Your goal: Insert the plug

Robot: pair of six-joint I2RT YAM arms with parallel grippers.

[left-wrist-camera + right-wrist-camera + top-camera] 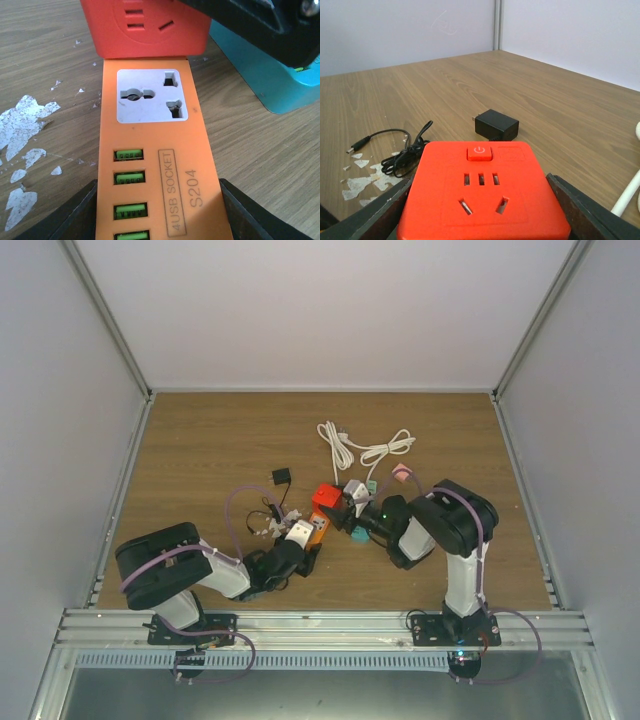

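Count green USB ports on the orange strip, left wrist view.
4, in one column on the orange strip below its white socket: top USB port, second, third, fourth, cut by the bottom edge. Any lower ones would be hidden.

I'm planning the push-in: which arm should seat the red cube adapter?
Right. The right pincer grips the red plastic cube adapter at the far end of the orange plastic power strip; the left pincer clamps that strip's sides, so it likely serves as a brace.

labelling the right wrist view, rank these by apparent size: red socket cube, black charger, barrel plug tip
1. red socket cube, largest, though nearness to the camera inflates it
2. black charger
3. barrel plug tip, smallest
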